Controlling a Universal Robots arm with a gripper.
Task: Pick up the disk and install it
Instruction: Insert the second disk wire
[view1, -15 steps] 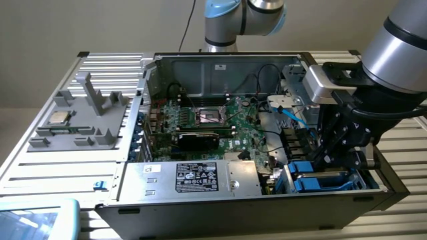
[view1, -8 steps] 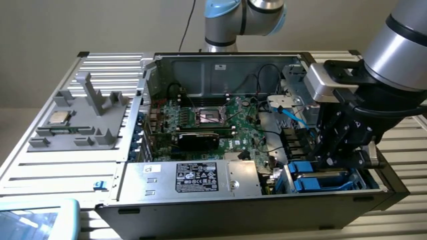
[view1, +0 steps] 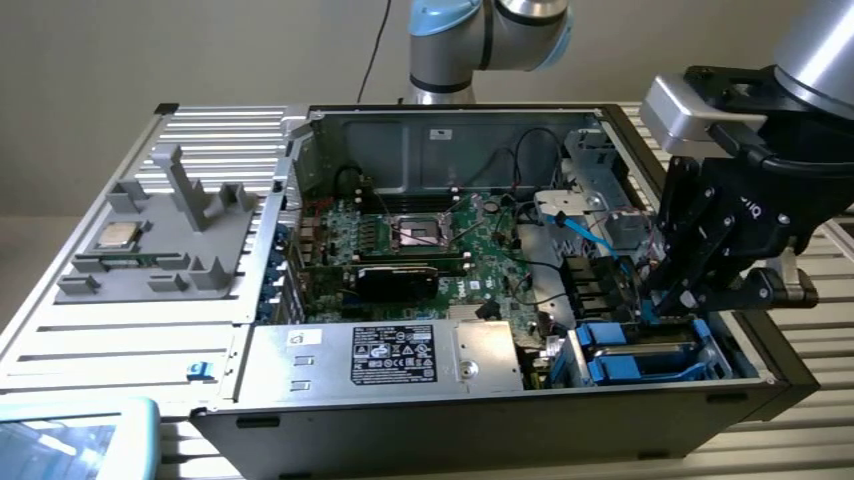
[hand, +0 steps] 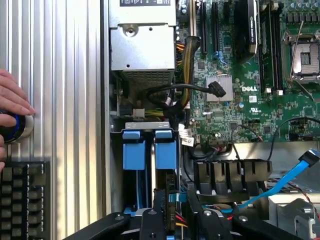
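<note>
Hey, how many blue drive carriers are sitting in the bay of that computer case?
2: one blue carrier and a second stand side by side in the drive bay, just ahead of the gripper. More may be hidden beneath it.

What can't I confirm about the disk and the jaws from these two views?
- Disk seating depth: wrist view, black gripper linkages cover its near end.
- Drive bay: exterior view, the gripper body blocks the slot.
- Jaws: whether they grip the blue carrier, hidden in both views.

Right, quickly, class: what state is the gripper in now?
Gripper: low over the blue drive carriers; partly open.
</note>
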